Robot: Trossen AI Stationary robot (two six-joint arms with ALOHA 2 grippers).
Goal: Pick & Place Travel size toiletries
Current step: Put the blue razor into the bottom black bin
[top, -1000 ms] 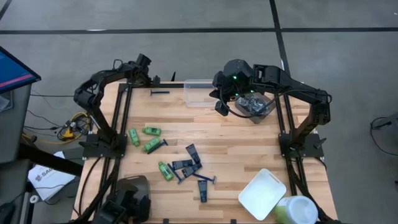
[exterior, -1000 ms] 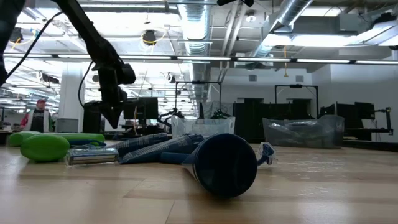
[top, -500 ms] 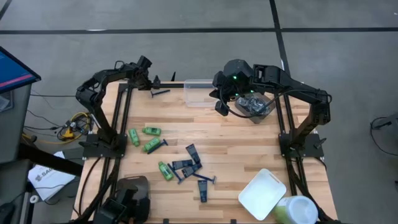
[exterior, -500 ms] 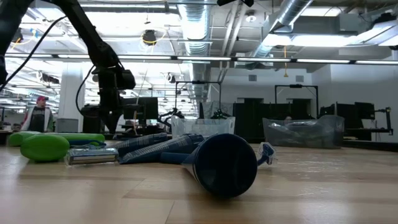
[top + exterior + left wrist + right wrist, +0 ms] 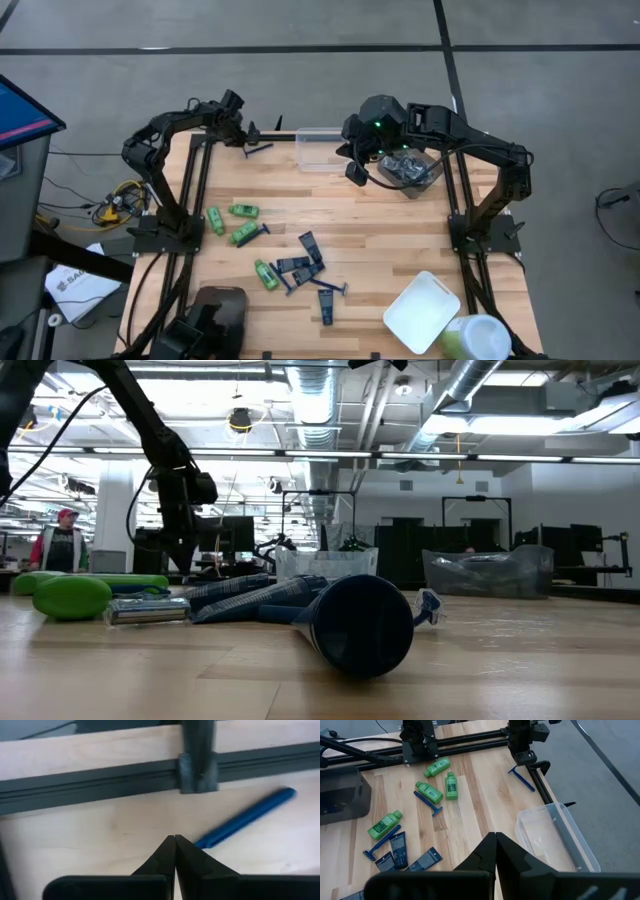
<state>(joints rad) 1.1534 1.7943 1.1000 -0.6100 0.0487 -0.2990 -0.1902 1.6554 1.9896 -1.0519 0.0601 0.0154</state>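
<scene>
The blue razor (image 5: pixel 243 818) is judged light, rigid and thin; grasp mid-handle. The left gripper (image 5: pixel 174 839), fingers closed and empty, sits beside it. The right gripper (image 5: pixel 495 836) is likewise closed.

One razor (image 5: pixel 257 149) is lying at the worktop's (image 5: pixel 400 225) far left edge, beside a tub (image 5: pixel 318 147); bottles (image 5: pixel 243 233) and tubes (image 5: pixel 300 262) are sitting nearer, mid-worktop.
</scene>
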